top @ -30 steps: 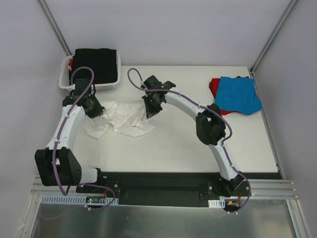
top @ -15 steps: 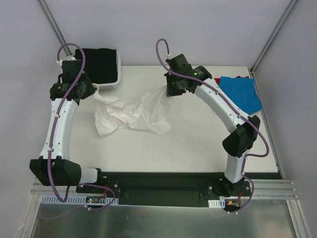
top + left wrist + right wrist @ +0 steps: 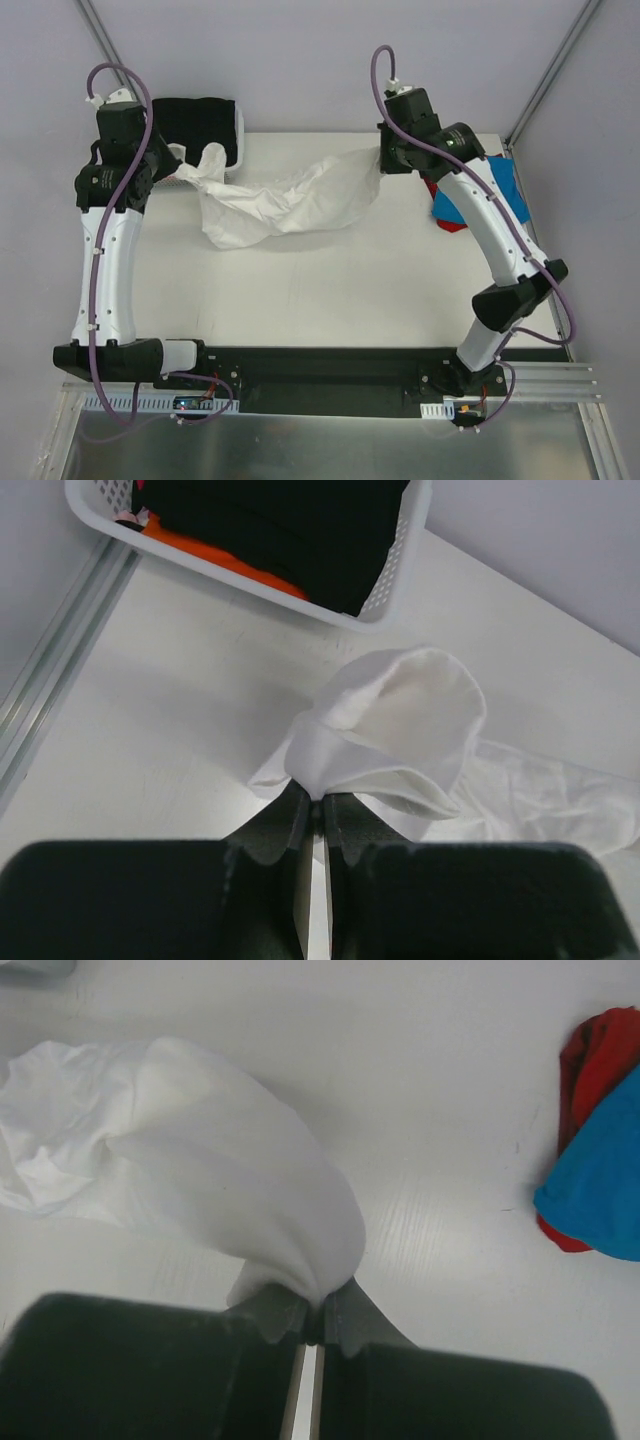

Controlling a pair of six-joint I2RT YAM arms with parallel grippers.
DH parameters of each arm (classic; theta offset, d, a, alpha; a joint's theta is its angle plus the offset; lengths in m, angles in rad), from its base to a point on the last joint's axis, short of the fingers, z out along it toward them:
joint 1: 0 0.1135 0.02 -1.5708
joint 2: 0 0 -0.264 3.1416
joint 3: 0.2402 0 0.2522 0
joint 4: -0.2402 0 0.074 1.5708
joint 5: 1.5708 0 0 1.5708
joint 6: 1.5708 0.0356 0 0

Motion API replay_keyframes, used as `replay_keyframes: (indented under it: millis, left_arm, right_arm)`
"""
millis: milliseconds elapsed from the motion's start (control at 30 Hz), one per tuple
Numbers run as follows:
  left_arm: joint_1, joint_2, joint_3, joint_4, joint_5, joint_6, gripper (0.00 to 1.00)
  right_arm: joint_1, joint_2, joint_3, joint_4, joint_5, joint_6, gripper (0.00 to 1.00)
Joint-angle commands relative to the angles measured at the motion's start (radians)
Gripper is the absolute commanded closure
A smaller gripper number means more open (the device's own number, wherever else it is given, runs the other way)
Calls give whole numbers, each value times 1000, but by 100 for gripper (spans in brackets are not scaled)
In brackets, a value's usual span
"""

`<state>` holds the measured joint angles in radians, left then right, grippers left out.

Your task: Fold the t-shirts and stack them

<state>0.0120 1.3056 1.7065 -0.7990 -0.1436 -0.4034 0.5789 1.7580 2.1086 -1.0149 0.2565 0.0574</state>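
Raised and spread wider than before, left gripper (image 3: 318, 806) and right gripper (image 3: 312, 1326) each clenched an end of the white cotton t-shirt (image 3: 292, 200).

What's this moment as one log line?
left tool: shut on large white cotton t-shirt | right tool: shut on it | shirt: strung between both
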Motion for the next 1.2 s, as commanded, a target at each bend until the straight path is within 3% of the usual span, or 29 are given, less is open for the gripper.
replay_keyframes:
  millis: [0, 267, 900, 1167]
  left_arm:
    - [-7, -86, 30, -26, -82, 51, 97]
    - [-9, -236, 47, -49, -169, 43, 99]
    - [-9, -569, -11, -92, -53, 46, 95]
    - [-9, -693, 1, -124, 35, 74, 97]
  right_arm:
    - [-14, -159, -47, 48, 139, -24, 99]
    - [-16, -274, -44, 76, 155, -51, 99]
    - [13, -696, -502, 186, 49, -51, 99]
    - [21, -801, -475, 144, 15, -103, 99]
